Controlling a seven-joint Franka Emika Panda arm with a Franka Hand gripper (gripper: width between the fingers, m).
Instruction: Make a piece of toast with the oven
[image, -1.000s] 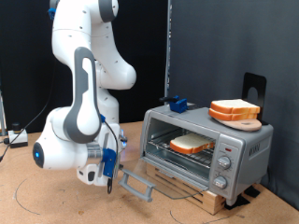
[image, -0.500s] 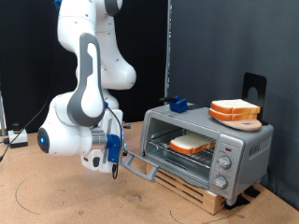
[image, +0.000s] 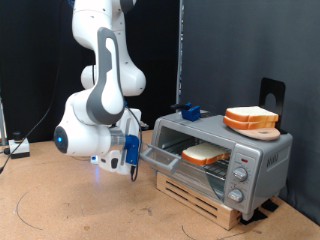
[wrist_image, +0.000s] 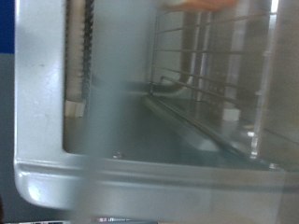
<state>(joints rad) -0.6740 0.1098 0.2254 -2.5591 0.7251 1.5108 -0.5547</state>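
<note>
The oven (image: 262, 152) stands on the exterior view's right with its glass door (image: 163, 156) raised partway, slanting out from the front. One slice of toast (image: 204, 154) lies on the wire rack inside. My gripper (image: 131, 157) with a blue bracket is at the door's outer edge, by the bar handle. In the wrist view the door frame (wrist_image: 47, 93) and glass fill the picture, with the wire rack (wrist_image: 210, 89) behind and an orange-brown edge of the toast (wrist_image: 201, 4) at the border. My fingers do not show there.
A pile of bread slices (image: 250, 118) sits on a board on the oven's top, with a small blue object (image: 189, 111) beside it. The oven rests on a wooden pallet (image: 215, 207). Round knobs (image: 239, 176) run down its front. Cables (image: 15, 148) lie at the exterior view's left.
The arm rose and moved to the exterior view's right. The oven door swung up from lying nearly flat open to partly closed, with the gripper at its edge.
</note>
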